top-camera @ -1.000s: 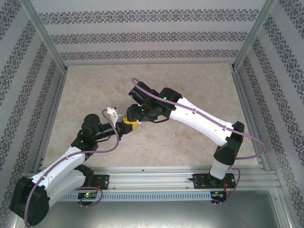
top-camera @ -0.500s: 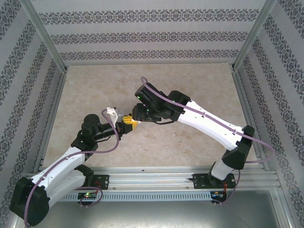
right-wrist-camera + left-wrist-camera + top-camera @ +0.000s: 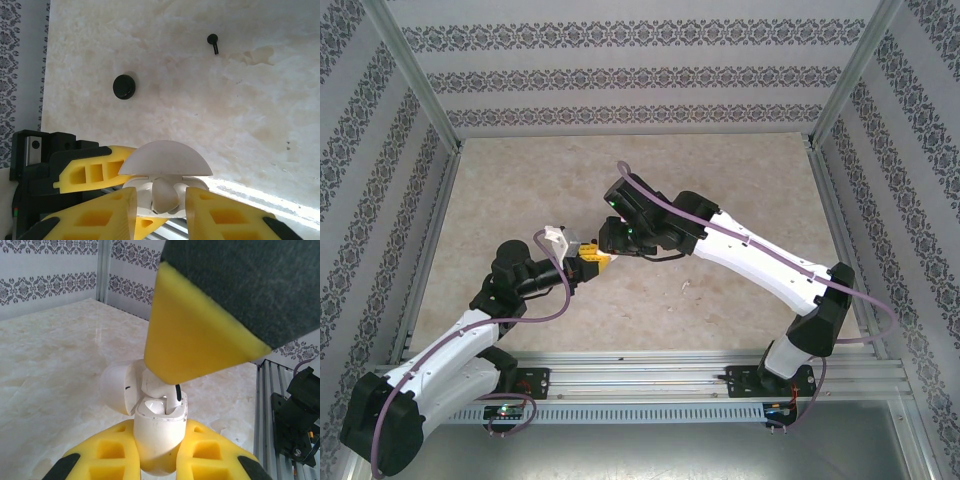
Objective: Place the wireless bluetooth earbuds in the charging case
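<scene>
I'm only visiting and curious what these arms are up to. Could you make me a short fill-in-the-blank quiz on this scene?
The left gripper holds a ____ case.
The case's lid stands ____.
The stemmed earbud lying on the table is ____.
Missing words: white; open; black.

Marbled table [image 3: 520, 180], patterned walls [image 3: 620, 75], perhaps wallpapered

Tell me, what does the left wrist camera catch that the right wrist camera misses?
Left wrist: the charging case side-on, with a fingertip of the right gripper just above its opening. Right wrist: a black earbud and a black round object lying on the table. Both: the open white case, clamped by the left gripper.
</scene>
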Robot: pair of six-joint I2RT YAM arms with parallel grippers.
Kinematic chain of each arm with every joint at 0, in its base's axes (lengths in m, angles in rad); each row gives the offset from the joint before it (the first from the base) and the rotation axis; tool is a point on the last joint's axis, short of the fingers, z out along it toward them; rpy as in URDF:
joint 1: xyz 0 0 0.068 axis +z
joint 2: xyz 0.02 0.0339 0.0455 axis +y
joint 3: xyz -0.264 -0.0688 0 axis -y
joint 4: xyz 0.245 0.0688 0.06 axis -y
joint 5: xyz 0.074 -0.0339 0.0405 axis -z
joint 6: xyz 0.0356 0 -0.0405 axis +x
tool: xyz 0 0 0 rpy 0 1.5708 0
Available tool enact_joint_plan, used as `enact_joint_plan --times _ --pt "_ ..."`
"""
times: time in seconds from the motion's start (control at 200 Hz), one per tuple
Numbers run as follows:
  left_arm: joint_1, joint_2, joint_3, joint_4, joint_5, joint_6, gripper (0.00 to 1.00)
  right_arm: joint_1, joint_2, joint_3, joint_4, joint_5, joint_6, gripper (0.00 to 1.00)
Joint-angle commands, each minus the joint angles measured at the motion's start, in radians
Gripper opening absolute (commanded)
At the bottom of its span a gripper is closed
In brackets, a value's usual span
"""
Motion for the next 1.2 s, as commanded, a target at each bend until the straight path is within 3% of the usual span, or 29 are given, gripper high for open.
enact_joint_plan --times 0.0,0.599,0.929,1.194 --pt "-0.013 -0.016 0.002 0.043 0.015 0.016 0.0 -0.006 0.014 -0.01 0.01 -0.013 0.009 0.31" --pt "-0.014 -0.016 0.002 0.051 0.052 0.003 0.0 0.011 0.053 0.044 -0.008 -0.04 -0.097 0.18" --pt "-0.013 -0.012 0.001 0.062 0.069 -0.016 0.0 0.016 0.05 0.043 0.011 -0.059 -0.143 0.32" --pt "-0.014 -0.012 -0.002 0.062 0.071 -0.019 0.0 0.022 0.069 0.081 0.002 -0.073 -0.158 0.38"
